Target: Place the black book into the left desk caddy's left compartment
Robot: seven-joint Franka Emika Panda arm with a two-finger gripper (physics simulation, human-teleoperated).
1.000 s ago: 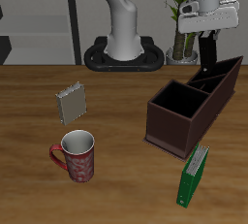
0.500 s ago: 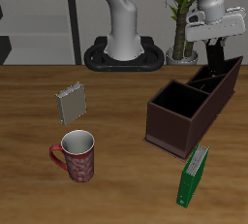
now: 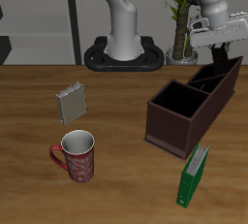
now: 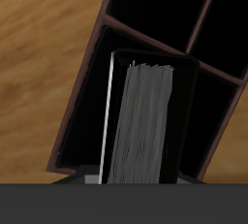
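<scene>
Grey page edges of black book (image 4: 145,121)

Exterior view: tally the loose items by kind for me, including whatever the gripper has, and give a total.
Books: 3 – black book in the gripper, green book, grey ribbed book
Mugs: 1 – red mug
Desk caddies: 1 – left desk caddy
Total: 5
</scene>
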